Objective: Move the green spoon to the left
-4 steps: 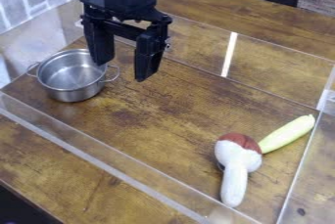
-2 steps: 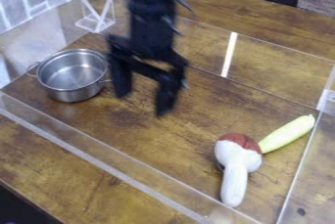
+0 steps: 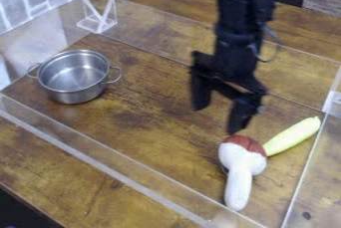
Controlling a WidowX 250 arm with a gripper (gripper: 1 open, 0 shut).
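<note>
Approach phase: our black two-fingered gripper (image 3: 218, 109), jaws apart, needs lowering onto the slender yellow-green plastic spoon (image 3: 293, 135), beside the mushroom toy's red-brown cap (image 3: 242, 150).

Brown wood table (image 3: 134, 132) w/ metal pot (image 3: 76, 77), red-white toy mushroom (image 3: 241, 170) & green spoon (image 3: 292, 135) on it

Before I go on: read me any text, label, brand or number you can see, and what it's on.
No readable text anywhere: none on the round silver metal pot, the red-capped white toy mushroom or the yellow-green plastic spoon. The moving black gripper is too blurred to tell.
</note>
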